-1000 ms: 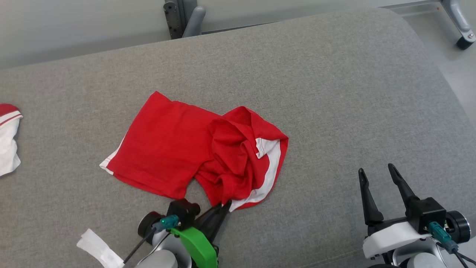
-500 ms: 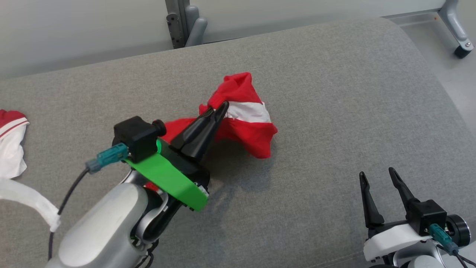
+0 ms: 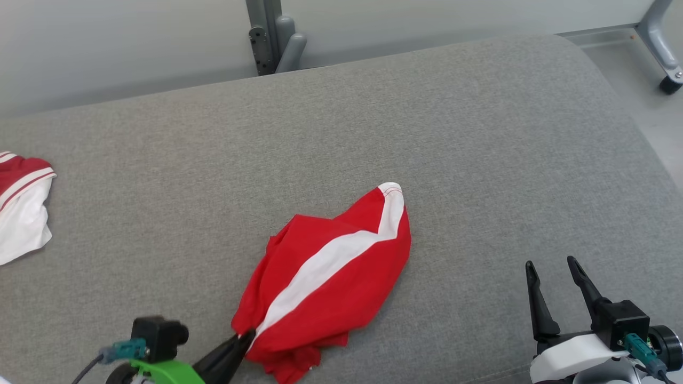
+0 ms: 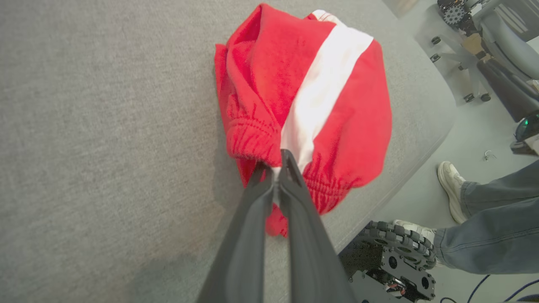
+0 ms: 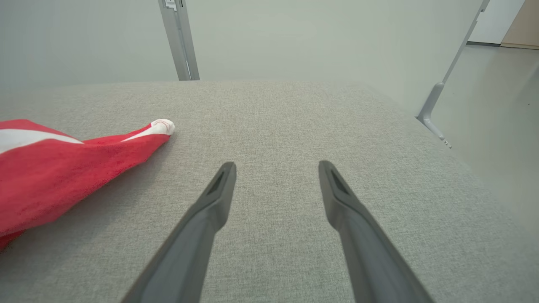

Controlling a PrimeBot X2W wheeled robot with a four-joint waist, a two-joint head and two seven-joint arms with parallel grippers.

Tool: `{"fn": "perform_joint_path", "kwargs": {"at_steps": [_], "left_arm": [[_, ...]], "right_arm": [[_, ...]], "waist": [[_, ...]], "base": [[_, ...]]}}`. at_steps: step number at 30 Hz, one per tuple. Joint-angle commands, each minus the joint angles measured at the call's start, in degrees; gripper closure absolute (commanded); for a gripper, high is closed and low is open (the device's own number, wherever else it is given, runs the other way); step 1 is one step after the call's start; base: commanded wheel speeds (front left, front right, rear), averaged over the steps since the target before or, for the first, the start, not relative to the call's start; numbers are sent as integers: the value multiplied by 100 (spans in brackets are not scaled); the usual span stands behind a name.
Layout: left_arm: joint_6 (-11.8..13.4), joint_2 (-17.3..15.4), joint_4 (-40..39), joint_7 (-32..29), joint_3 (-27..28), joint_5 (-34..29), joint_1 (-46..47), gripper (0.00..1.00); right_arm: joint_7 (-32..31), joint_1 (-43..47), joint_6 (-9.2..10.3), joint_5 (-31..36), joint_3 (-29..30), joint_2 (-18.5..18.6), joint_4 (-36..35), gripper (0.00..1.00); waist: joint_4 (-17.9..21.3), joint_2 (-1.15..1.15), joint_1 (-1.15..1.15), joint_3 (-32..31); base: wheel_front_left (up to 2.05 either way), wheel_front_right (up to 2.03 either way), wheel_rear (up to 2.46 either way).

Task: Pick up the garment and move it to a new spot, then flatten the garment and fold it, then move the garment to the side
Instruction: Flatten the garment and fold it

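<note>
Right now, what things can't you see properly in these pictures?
- Head view: the second garment is cut off by the left edge.
- Head view: the left tool is shut on the red garment; its arm runs off the bottom edge.
- Left wrist view: the red garment's own folds hide its underside.
- Left wrist view: a person is cut off by the right edge; legs and shoes show.

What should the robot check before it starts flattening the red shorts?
1. Left fingers pinching the red shorts at the waistband: ok.
2. Right fingers open and off the shorts: ok.
3. Shorts lying flat: not ok, they are bunched up.
4. Bare grey cushion beside the shorts for spreading: ok.
5. Other red-and-white garment well apart from the shorts: ok.
</note>
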State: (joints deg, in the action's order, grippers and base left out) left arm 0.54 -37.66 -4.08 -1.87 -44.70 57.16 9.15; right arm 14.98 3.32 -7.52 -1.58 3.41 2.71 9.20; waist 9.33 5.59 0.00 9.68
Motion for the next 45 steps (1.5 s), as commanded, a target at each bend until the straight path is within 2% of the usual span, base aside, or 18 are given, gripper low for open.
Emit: {"fn": "perform_joint_path", "kwargs": {"at_steps": [1, 5, 8, 11, 15, 18, 23, 27, 33, 40, 42, 43, 45], "left_arm": [[-64, -28, 245, 82, -9, 218, -293, 100], [-87, -60, 767, 275, 23, 204, -489, 100], [-137, 56, 1164, 526, 138, 242, -452, 100], [-48, 40, 1478, 747, 215, 30, -191, 100], [-13, 94, 1670, 1044, 328, -235, 103, 100], [-77, 239, 1615, 1282, 418, -288, 344, 100], [-245, 552, 1578, 1273, 267, -547, 888, 100], [-355, 690, 1838, 1086, 130, -503, 1033, 100], [-516, 518, 2436, 809, -76, -330, 696, 100], [-675, 265, 2655, 886, -129, -112, 321, 100], [-711, 252, 2604, 946, -127, -100, 328, 97], [-723, 258, 2597, 958, -125, -81, 329, 87], [-751, 265, 2572, 977, -151, -47, 354, 80]], "right_arm": [[5, 44, 6, 35, 25, 12, 20, 0], [6, 55, 6, 99, 28, 11, 35, 0], [6, 79, 6, 147, 48, 13, 54, 0], [5, 80, 6, 181, 28, 14, 81, 0], [5, 92, 6, 195, -30, 13, 127, 0], [6, 142, 6, 178, -51, 13, 129, 0], [6, 89, 6, 123, -135, 13, 157, 0], [5, 22, 6, 45, -180, 13, 165, 0], [6, 83, 6, 11, -120, 13, 142, 0], [6, 156, 6, 20, -45, 12, 125, 0], [5, 166, 6, 30, -30, 13, 127, 0], [5, 158, 6, 36, -35, 12, 138, 0], [6, 127, 6, 42, -59, 12, 145, 0]], "waist": [[-175, -1, 0, 22], [-368, -1, 0, 8], [-573, -1, 0, -55], [-722, -1, 0, -146], [-837, -1, 0, -272], [-903, -1, 0, -322], [-909, -1, 0, -310], [-787, -1, 0, -286], [-599, -1, 0, -234], [-634, -1, 0, -163], [-701, -1, 0, -156], [-732, -1, 0, -159], [-787, -1, 0, -167]], "base": [[0, 0, 0], [0, 0, 0], [0, 0, 0], [0, 0, 0], [0, 0, 0], [0, 0, 0], [0, 0, 0], [0, 0, 0], [0, 0, 0], [0, 0, 0], [0, 0, 0], [0, 0, 0], [0, 0, 0]]}}
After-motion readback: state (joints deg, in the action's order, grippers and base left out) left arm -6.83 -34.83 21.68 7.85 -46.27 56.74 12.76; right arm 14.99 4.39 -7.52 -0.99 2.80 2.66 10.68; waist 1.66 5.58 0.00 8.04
